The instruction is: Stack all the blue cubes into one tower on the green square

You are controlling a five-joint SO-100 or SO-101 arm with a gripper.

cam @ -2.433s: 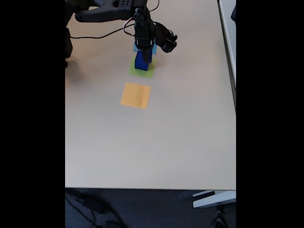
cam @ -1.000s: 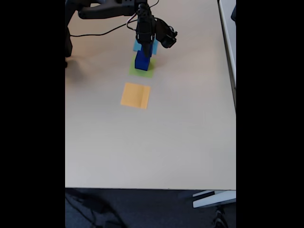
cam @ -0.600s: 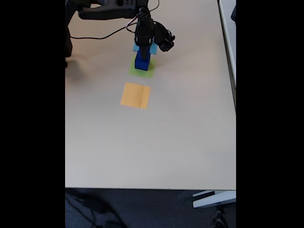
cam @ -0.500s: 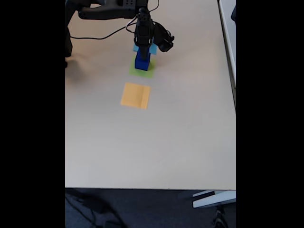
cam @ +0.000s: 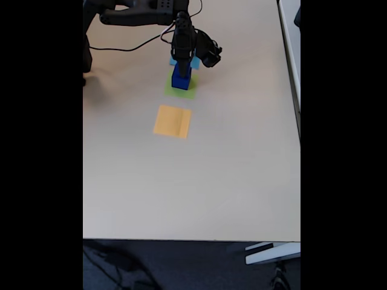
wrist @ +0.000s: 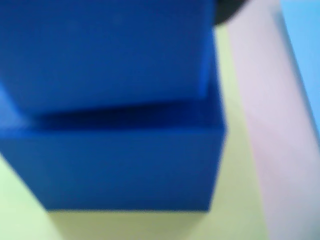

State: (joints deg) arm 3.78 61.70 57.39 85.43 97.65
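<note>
On the green square (cam: 179, 90), near the table's (cam: 242, 169) far edge in the fixed view, the blue cubes (cam: 181, 77) stand as a short tower; the wrist view shows an upper cube (wrist: 105, 50) on a wider lower cube (wrist: 115, 167), set toward one side, not centred. That offset is the risk: a sideways nudge from the gripper (cam: 182, 59) as it leaves could slide or topple the top cube, I judge. The gripper sits right over the tower's top. Whether its jaws are apart or clamped on the upper cube I cannot tell. An orange patch (cam: 173, 121) lies nearer the camera, a light-blue patch (wrist: 305, 55) just behind.
</note>
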